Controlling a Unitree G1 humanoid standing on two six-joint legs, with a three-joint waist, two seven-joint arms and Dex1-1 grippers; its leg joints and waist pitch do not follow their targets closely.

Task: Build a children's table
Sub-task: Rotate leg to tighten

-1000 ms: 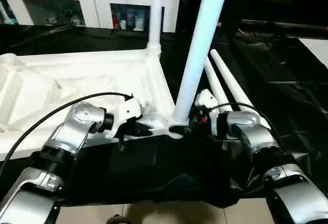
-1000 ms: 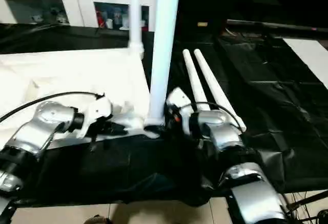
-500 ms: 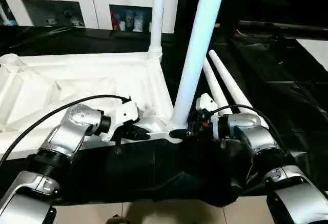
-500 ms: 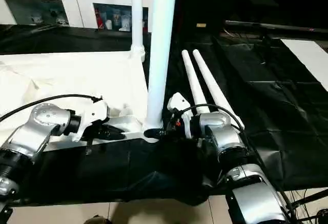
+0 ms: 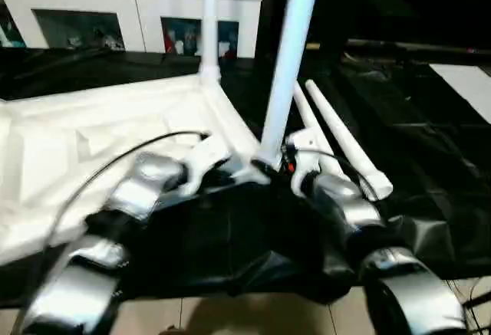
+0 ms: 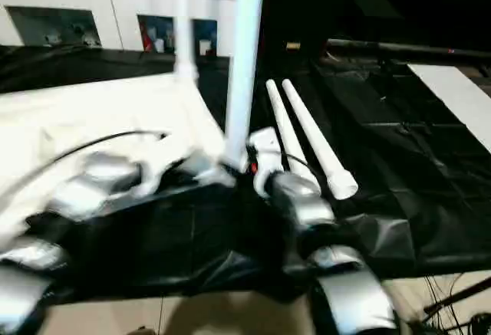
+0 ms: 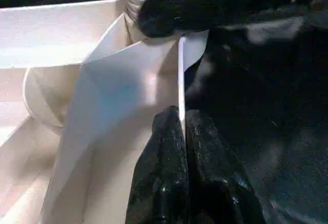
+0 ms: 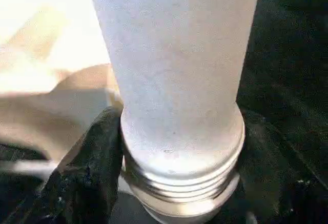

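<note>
Table top (image 5: 115, 128) lies underside-up on the counter (image 5: 430, 151) — two legs upright. Left gripper (image 7: 180, 131) pinches its rim; right gripper (image 8: 174, 183) clasps the near leg (image 8: 174, 80).

Black-draped work table (image 5: 430, 159), upturned white table top (image 5: 100, 143) lying on it ribbed side up, two loose white legs (image 5: 337, 139) lying side by side on the cloth just beside the top
</note>
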